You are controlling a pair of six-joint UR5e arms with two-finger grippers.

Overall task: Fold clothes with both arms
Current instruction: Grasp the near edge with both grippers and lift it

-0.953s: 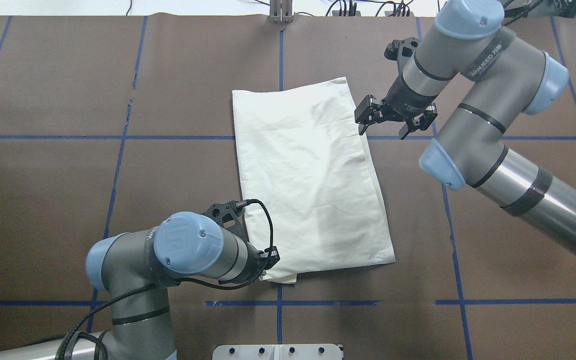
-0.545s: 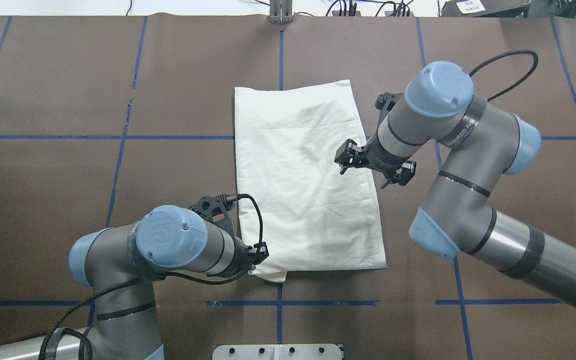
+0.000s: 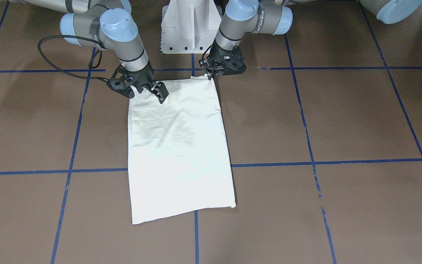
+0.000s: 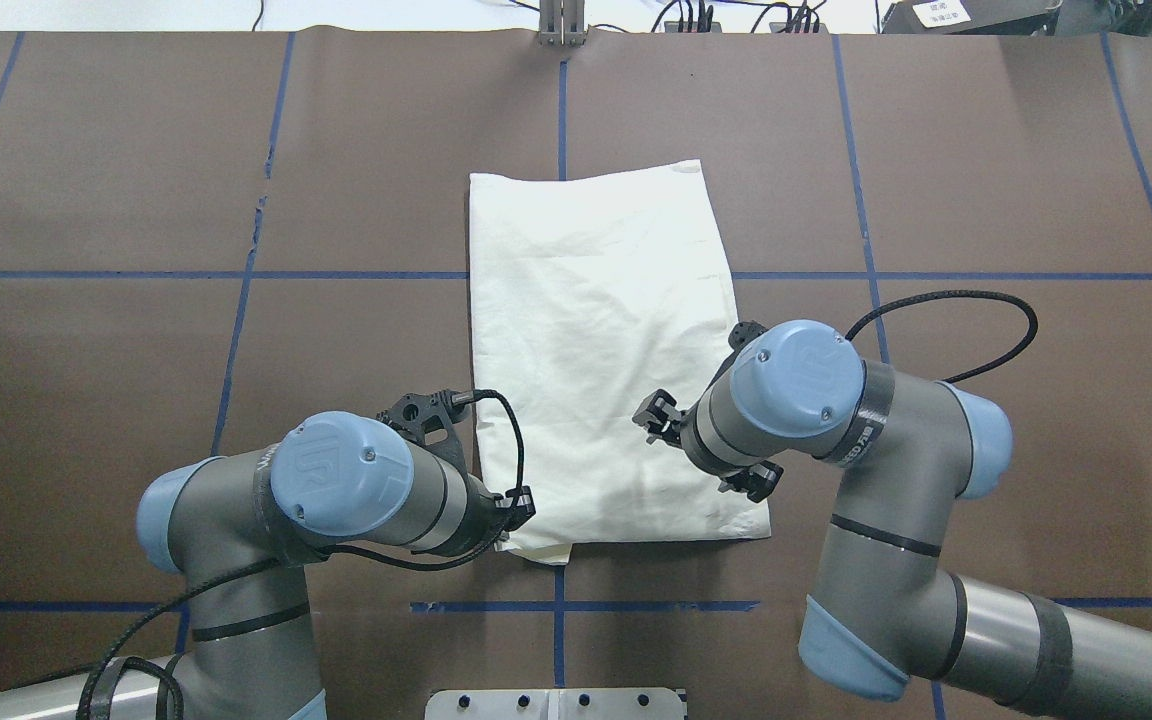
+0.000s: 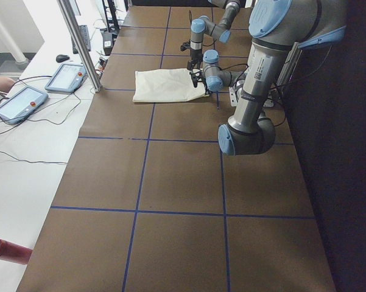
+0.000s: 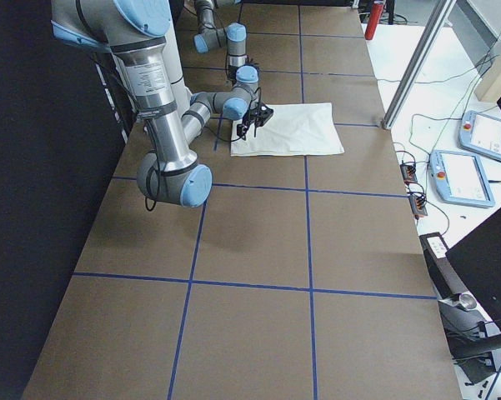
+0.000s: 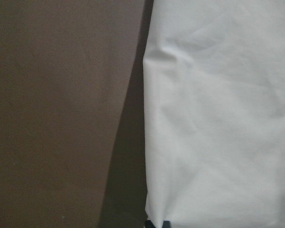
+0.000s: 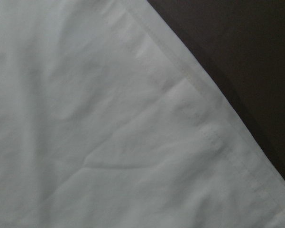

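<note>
Tabletop (image 4: 86, 400) brown, blue tape grid (image 4: 136, 274); cloth (image 4: 596, 350) flat.

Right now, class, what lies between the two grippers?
Only the cloth's robot-side end: plain cream cloth runs from the left gripper at its corner to the right gripper over it. The front-facing view shows this best.

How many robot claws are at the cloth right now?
2. The left claw is at one corner of the cloth on the robot's side; the right claw hangs open over the other.
</note>
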